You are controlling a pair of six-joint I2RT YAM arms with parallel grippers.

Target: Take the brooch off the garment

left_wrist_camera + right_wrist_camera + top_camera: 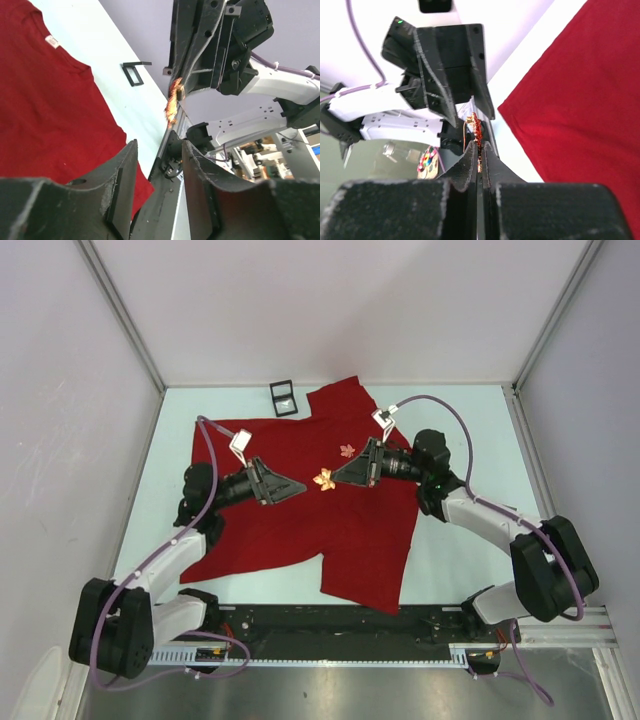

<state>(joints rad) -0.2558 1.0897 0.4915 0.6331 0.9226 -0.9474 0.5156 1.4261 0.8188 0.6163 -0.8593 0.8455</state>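
No wording can be read anywhere; the small white tag [51, 41] at eleven o'clock on the red garment [45, 110] shows only blurred marks.

Left arm [165, 562] and right arm [490, 520] wear white shells, black joints, purple cables [208, 455]; left gripper [301, 486] and right gripper [336, 478] are black wedges.

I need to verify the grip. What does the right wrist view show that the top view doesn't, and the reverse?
Right wrist only: the right pincer clamped shut on the brooch, seen close up. Top only: the whole shirt, a black frame beyond it, a leaf shape on the cloth. Both: brooch, shirt, left pincer.
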